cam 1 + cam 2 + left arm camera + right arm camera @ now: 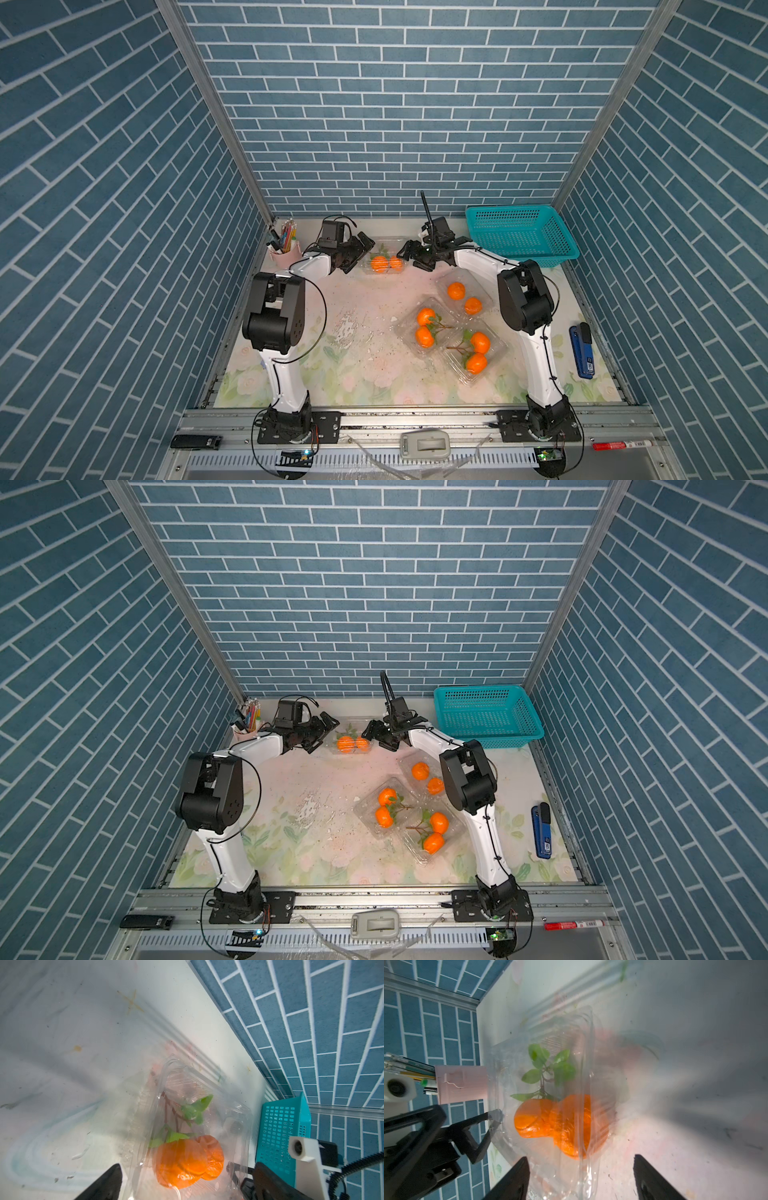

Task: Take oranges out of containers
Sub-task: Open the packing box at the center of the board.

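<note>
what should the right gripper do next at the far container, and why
Probably close the right gripper on the far container, whose clear edge lies between its open jaws in the right wrist view. Both oranges are still inside, and the left gripper stands open on the opposite side.

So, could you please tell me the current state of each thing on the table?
Left end effector: open, holding nothing.
Right end effector: open, holding nothing.
Far box: two oranges inside, lid unclear.
Back-right box: two oranges inside.
Middle box: two oranges inside.
Nearest box: two oranges inside.
Basket: upright, empty.
Pen cup: upright, holding pens.
</note>
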Action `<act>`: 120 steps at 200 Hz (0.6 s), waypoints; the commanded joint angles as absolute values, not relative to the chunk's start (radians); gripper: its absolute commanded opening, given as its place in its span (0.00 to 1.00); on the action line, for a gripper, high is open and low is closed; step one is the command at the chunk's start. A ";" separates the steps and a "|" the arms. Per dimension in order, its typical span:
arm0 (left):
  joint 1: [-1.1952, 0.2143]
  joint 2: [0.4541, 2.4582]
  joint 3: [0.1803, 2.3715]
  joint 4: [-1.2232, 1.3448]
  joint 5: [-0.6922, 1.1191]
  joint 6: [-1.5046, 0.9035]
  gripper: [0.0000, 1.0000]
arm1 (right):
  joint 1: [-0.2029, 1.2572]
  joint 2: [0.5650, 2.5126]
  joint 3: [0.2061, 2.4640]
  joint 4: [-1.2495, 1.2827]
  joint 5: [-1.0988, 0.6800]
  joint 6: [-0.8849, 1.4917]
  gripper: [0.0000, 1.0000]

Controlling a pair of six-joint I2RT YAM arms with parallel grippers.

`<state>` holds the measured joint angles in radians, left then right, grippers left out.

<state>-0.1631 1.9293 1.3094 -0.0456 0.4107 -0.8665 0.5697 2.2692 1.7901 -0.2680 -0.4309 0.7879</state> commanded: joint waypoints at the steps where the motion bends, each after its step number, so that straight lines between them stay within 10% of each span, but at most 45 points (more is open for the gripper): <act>1: -0.160 1.956 1.320 -0.028 0.436 -0.870 0.99 | 0.583 2.283 1.853 -0.293 -0.440 0.751 0.79; 120: -0.160 1.991 1.348 0.017 0.474 -0.906 0.99 | 0.607 2.290 1.958 -0.400 -0.385 0.705 0.79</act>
<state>-0.1631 1.9747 1.3273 -0.0063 0.4515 -0.8925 0.5980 2.2818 1.9347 -0.3820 -0.3878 0.7315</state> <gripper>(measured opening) 0.994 0.787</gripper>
